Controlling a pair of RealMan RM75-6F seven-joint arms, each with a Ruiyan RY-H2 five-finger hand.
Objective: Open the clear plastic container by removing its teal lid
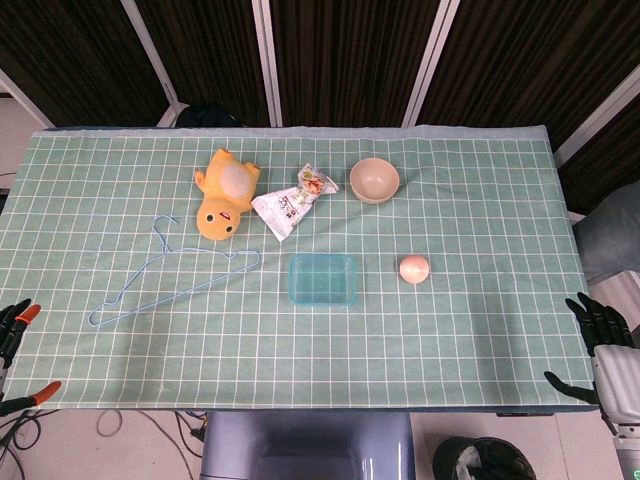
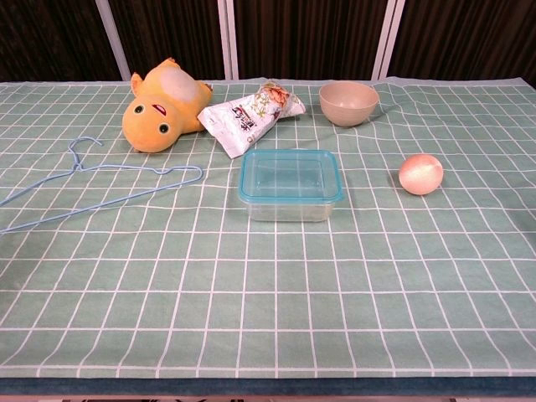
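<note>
The clear plastic container (image 1: 322, 280) (image 2: 290, 186) stands near the middle of the table, its teal-rimmed lid (image 2: 290, 177) seated flat on top. My left hand (image 1: 12, 345) hangs off the table's left edge, fingers apart and holding nothing. Beyond the right edge my right hand (image 1: 595, 345) is likewise spread and empty. Both hands are far from the container. Neither hand shows in the chest view.
A yellow duck plush (image 1: 224, 192) (image 2: 159, 107), a snack packet (image 1: 293, 201) (image 2: 251, 115) and a beige bowl (image 1: 374, 180) (image 2: 348, 102) lie behind the container. A peach-coloured ball (image 1: 414, 268) (image 2: 420, 174) sits to its right, a blue wire hanger (image 1: 170, 275) (image 2: 92, 180) to its left.
</note>
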